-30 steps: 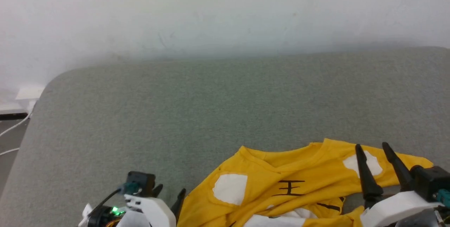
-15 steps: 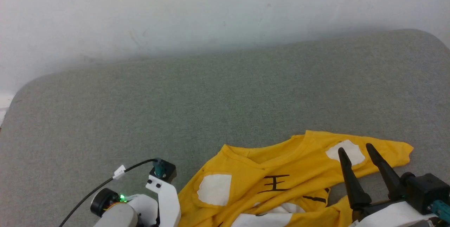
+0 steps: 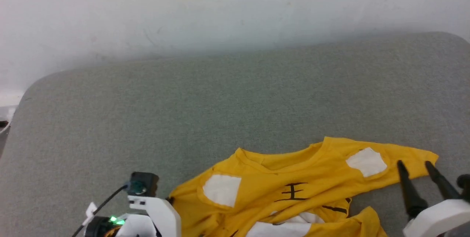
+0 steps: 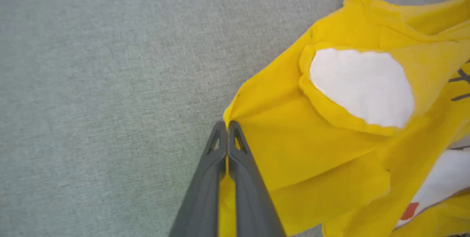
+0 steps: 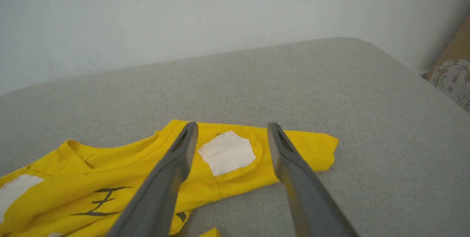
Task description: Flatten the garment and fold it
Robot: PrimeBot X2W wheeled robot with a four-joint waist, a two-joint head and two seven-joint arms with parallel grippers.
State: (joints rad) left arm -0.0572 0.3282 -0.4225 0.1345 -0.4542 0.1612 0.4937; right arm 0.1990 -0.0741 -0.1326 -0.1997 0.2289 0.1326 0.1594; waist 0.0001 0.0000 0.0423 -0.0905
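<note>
Evidently soft and light, the crumpled garment (image 3: 293,196) lies at the near edge of the grey cushion (image 3: 220,101), its sleeve corner pinched in the clenched left gripper (image 4: 227,126), while the right gripper (image 5: 232,128) hangs spread and empty by the opposite sleeve, the likely second hold.

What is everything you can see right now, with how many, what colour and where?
T-shirt: one, bright yellow with white patches and black marks, rumpled on the near part of the padded surface.
Padded surface: one, grey-green, running from the robot back to the wall.
Wall: one, white, behind the padded surface.
Tan object: one, tan with a white pattern, beyond the surface's corner at the right edge of the right wrist view; cannot tell what it is.
Left gripper: one, dark, shut on the T-shirt's left end.
Right gripper: one, dark, open, by the T-shirt's right sleeve.
</note>
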